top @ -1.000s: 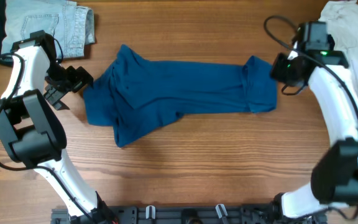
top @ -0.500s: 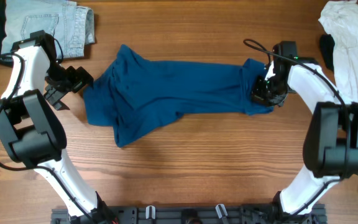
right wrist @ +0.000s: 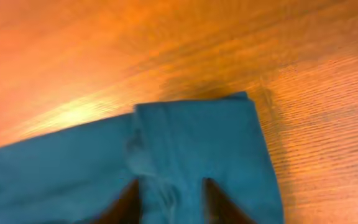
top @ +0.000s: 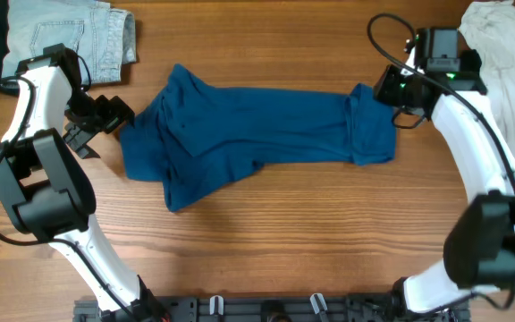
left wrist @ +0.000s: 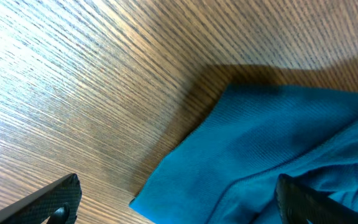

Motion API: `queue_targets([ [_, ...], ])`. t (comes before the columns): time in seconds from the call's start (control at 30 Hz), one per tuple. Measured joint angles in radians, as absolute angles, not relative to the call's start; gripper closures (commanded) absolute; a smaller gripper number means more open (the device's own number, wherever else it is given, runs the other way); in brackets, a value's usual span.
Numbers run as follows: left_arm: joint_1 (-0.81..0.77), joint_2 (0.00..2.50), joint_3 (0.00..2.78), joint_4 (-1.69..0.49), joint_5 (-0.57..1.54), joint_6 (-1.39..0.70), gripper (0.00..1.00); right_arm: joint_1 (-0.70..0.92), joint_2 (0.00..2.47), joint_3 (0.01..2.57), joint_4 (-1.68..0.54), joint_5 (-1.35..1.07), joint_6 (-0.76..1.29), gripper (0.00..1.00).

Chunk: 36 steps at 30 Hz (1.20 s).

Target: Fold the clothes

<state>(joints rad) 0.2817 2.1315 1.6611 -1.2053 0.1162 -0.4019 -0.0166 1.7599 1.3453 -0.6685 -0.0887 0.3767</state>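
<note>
The large deep-blue top of soft plain cloth [top: 266, 121] lies spread and rumpled in the middle of the brown wooden surface [top: 275, 241]. Its long axis runs from 9 o'clock to 3 o'clock in the overhead view. The wider, creased bulk is at the 9 o'clock end, with a flap sagging toward 7 o'clock. A narrower end with a folded-over band lies at 3 o'clock.

The left hand [top: 104, 128] sits just beside the top's 9 o'clock edge. It is released, its jaws spread wide. In its wrist view the two dark fingers [left wrist: 48, 202] stand far apart at the lower corners, and a corner of the blue cloth lies flat on the wood between them, not pinched.

The right hand [top: 387, 89] hangs at the top's 2 o'clock corner, above the folded band. Its wrist view is blurred. Its two fingertips show narrowly parted, and the cloth seen through the gap lies on the surface below, so it grasps nothing.

A pale blue denim piece [top: 70, 36] lies toward 10 o'clock, well apart from the top. A white garment [top: 508, 54] is heaped toward 2 o'clock, beyond the right hand.
</note>
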Motion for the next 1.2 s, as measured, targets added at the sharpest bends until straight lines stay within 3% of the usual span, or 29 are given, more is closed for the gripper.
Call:
queue_targets([
  [0.4, 0.282, 2.131, 1.661, -1.205, 0.116, -0.402, 0.00, -0.017, 2.042, 1.346, -0.510, -0.092, 0.365, 0.95],
  [0.43, 0.282, 2.131, 1.660, -1.206, 0.116, -0.402, 0.00, -0.017, 2.042, 1.346, -0.503, -0.093, 0.362, 0.86],
  [0.47, 0.282, 2.131, 1.660, -1.208, 0.116, -0.402, 0.00, -0.017, 2.042, 1.346, -0.500, -0.093, 0.361, 0.71],
  [0.53, 0.282, 2.131, 1.660, -1.210, 0.116, -0.402, 0.00, -0.017, 2.038, 1.352, -0.512, -0.094, 0.356, 0.25],
  [0.67, 0.282, 2.131, 1.660, -1.213, 0.116, -0.402, 0.00, -0.020, 1.996, 1.376, -0.576, -0.093, 0.350, 0.03],
  [0.97, 0.282, 2.131, 1.660, -1.213, 0.116, -0.402, 0.00, -0.155, 1.725, 1.446, -0.750, -0.076, 0.334, 0.00],
  [1.2, 0.282, 2.131, 1.660, -1.213, 0.116, -0.402, 0.00, -0.292, 1.768, 1.413, -0.771, -0.190, 0.241, 0.01],
])
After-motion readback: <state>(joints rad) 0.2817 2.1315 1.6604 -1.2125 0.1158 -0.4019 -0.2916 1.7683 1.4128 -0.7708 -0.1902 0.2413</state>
